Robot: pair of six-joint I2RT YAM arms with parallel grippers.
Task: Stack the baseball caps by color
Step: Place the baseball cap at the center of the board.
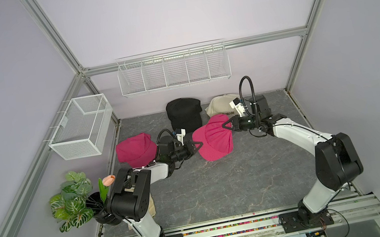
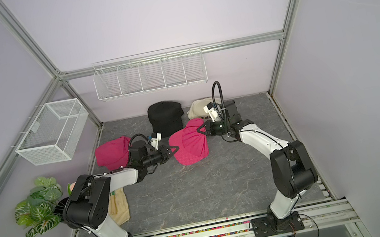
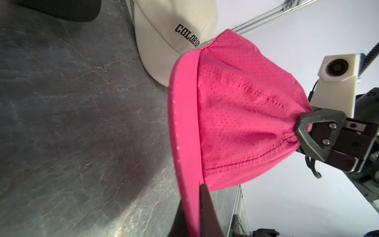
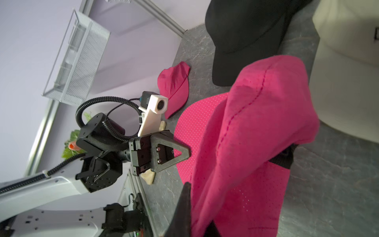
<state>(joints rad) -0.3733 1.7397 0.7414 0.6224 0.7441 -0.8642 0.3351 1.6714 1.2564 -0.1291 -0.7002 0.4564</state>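
A magenta pink baseball cap hangs stretched between my two grippers just above the table's middle. My left gripper is shut on its brim. On the gathered back of its crown my right gripper is shut. A second pink cap lies at the left, behind the left wrist. At the back wall rests a black cap, and right of it a cream cap lettered "COLORADO", partly hidden by the held cap.
A beige cloth bag lies under the left arm's elbow. A potted plant with a tulip stands at the left edge. A mesh basket hangs on the left wall, and a divided wire rack on the back wall.
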